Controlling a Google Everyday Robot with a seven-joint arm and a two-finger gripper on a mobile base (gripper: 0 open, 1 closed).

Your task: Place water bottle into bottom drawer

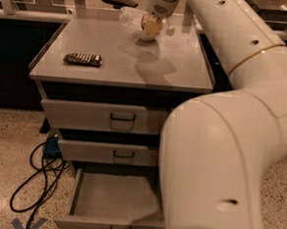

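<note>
The water bottle [132, 16], clear and crinkly, lies sideways in my gripper [150, 27] above the back of the grey cabinet top [137, 67]. The gripper is shut on the bottle and holds it off the surface; their shadow falls on the top below. The bottom drawer [75, 193] is pulled open near the floor, a wide shallow tray with a small dark handle on its front. Its right part is hidden behind my white arm [219, 156].
A dark flat ribbed object [82, 59] lies on the left of the cabinet top. The middle drawer [106, 153] and the top drawer [101, 116] are shut. Black cables [33, 182] and a blue object [51, 147] lie on the floor at the left.
</note>
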